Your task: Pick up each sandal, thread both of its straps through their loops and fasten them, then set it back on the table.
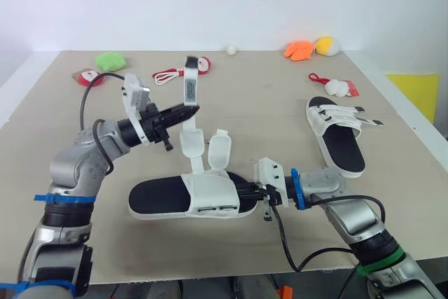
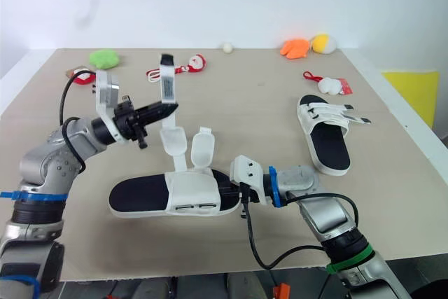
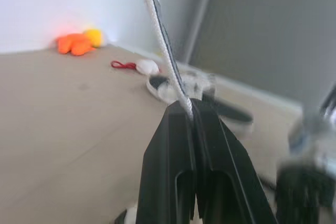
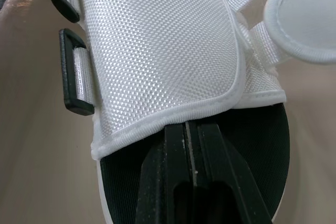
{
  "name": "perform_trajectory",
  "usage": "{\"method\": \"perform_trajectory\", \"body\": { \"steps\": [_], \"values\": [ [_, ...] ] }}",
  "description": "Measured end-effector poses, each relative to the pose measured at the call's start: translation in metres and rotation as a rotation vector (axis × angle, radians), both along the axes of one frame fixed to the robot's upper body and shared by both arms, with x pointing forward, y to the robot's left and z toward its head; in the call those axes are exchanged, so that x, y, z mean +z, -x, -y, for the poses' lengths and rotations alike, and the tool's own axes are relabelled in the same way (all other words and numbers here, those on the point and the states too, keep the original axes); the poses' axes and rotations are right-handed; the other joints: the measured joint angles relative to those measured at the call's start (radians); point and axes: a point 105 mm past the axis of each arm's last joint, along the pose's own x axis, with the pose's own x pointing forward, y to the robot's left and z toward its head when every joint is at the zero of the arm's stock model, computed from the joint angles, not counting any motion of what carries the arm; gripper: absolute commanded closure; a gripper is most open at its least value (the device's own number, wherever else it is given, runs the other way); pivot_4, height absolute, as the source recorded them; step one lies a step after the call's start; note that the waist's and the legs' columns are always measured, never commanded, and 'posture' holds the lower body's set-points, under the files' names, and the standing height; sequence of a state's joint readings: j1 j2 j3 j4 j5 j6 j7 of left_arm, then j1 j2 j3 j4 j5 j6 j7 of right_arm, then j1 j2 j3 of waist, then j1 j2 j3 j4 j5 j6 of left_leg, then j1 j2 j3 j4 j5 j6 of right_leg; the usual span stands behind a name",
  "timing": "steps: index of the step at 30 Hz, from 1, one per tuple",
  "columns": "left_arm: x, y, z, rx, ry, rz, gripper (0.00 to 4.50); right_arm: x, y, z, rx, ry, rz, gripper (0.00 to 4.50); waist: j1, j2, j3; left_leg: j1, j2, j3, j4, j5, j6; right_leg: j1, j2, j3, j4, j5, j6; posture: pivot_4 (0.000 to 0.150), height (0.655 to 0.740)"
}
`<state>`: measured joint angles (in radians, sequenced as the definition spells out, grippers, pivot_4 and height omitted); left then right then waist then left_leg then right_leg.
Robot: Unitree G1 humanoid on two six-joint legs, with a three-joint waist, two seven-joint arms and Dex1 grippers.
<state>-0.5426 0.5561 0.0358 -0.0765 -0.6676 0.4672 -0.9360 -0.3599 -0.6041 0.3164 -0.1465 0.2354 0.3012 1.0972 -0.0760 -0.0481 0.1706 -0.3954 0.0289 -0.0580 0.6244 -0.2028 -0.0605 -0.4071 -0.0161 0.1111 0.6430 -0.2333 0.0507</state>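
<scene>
Strap [image 1: 190, 83] raised in left gripper [image 1: 191, 110]; right gripper [image 1: 242, 192] clamps sandal [image 1: 159, 197]

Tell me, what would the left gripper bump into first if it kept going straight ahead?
Probably the second sandal, farther off. The left gripper, shut on a strap, points toward it, though depth is unclear.

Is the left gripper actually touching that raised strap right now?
Touching. The left wrist view shows the left gripper shut on the white strap, which runs straight down into the seam between its fingertips.
</scene>
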Motion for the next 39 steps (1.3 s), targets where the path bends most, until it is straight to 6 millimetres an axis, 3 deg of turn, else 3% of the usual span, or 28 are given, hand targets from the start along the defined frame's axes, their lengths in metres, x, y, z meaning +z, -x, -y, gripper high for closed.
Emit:
{"method": "perform_trajectory", "body": {
  "steps": [6, 8, 10, 12, 22, 29, 37, 39],
  "values": [
    [-0.019, 0.038, 0.023, -0.143, -0.237, 0.298, 4.45, 0.0, -0.001, 0.0, 0.01, 0.002, 0.0, 4.5, 0.001, -0.001, 0.0, 0.0, 0.0, 0.001, 0.0, 0.0, 0.0, 0.0, -0.001, 0.001, -0.002, 0.0, 0.0, 0.15, 0.74],
    [-0.019, 0.042, 0.025, -0.153, -0.273, 0.383, 4.45, 0.0, -0.001, 0.0, 0.011, 0.002, 0.002, 4.5, 0.001, -0.001, 0.001, 0.0, 0.0, 0.001, 0.0, 0.0, 0.001, 0.0, -0.001, 0.001, -0.002, 0.0, 0.0, 0.15, 0.74],
    [-0.021, 0.052, 0.027, -0.187, -0.398, 0.63, 4.45, 0.0, -0.001, 0.0, 0.013, 0.002, 0.003, 4.5, 0.001, -0.001, 0.001, 0.0, 0.0, 0.002, -0.001, 0.0, 0.001, 0.0, -0.001, 0.001, -0.002, 0.0, 0.0, 0.15, 0.74],
    [-0.028, 0.058, 0.029, -0.211, -0.478, 0.803, 4.45, 0.0, -0.001, 0.0, 0.016, 0.002, 0.003, 4.5, 0.001, -0.001, 0.0, 0.0, 0.0, 0.002, -0.001, 0.001, 0.001, 0.0, -0.001, 0.001, -0.002, 0.0, 0.0, 0.15, 0.74],
    [-0.049, 0.072, 0.021, -0.326, -0.622, 1.325, 4.45, 0.0, -0.001, 0.0, 0.017, 0.002, 0.003, 4.5, 0.002, -0.001, 0.0, 0.0, 0.001, 0.002, -0.002, 0.001, 0.002, 0.0, -0.001, 0.001, -0.002, 0.0, 0.0, 0.15, 0.74],
    [-0.076, 0.086, 0.017, -0.423, -0.637, 1.383, 4.45, 0.0, 0.0, 0.0, 0.021, 0.003, 0.002, 4.5, 0.002, -0.001, 0.0, 0.001, 0.002, 0.002, -0.003, 0.001, 0.002, 0.0, -0.001, 0.001, -0.002, 0.0, 0.0, 0.15, 0.74],
    [-0.08, 0.093, 0.013, -0.436, -0.617, 1.434, 4.45, 0.0, 0.0, -0.001, 0.024, 0.005, -0.001, 4.5, 0.002, 0.0, 0.0, 0.002, 0.002, 0.003, -0.004, 0.001, 0.002, 0.001, -0.001, 0.001, -0.002, 0.0, 0.0, 0.15, 0.74],
    [-0.078, 0.093, 0.014, -0.421, -0.597, 1.436, 3.75, 0.0, 0.0, 0.0, 0.027, 0.006, -0.002, 4.5, 0.002, 0.0, 0.0, 0.002, 0.002, 0.003, -0.004, 0.001, 0.002, 0.001, -0.001, 0.001, -0.002, 0.0, 0.0, 0.15, 0.74]
  ]
}}
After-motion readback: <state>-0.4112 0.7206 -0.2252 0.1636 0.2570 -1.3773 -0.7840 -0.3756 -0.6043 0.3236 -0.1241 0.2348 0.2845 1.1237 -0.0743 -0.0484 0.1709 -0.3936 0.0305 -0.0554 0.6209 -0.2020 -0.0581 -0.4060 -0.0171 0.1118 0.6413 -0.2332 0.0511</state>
